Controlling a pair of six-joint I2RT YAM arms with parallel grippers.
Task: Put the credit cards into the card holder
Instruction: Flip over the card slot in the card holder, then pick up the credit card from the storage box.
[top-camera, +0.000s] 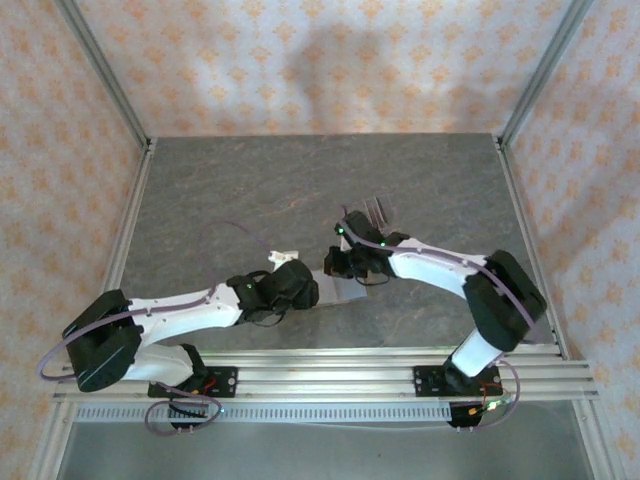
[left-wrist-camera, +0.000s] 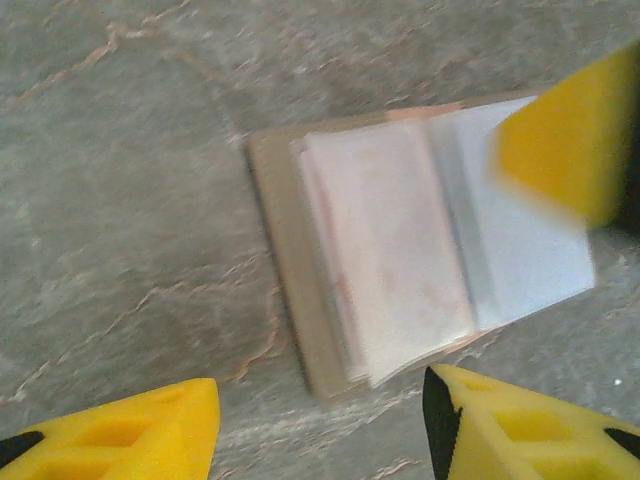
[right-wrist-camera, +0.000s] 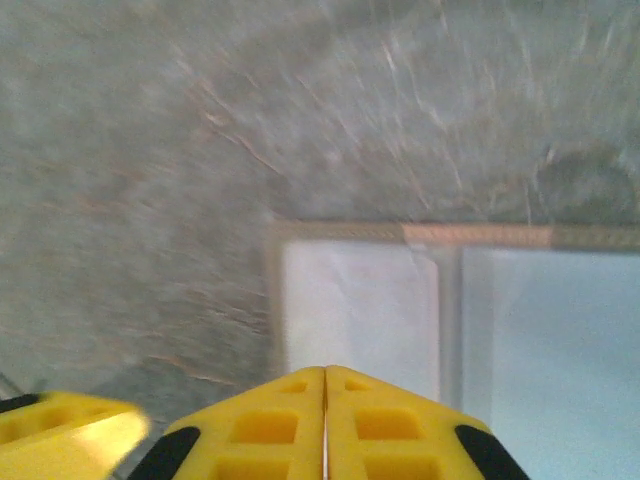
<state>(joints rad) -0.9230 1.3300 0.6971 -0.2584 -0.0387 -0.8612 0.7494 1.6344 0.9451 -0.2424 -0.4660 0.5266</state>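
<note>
We see the card holder (right-wrist-camera: 360, 300) cut off by the right wrist view's right and bottom edges, and the desk (right-wrist-camera: 200, 150) around it smeared by blur.

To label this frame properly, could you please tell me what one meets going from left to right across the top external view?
First the left gripper, then the card holder, then the rack.

Rack (top-camera: 377, 211) near right end effector (top-camera: 345, 270)
</note>
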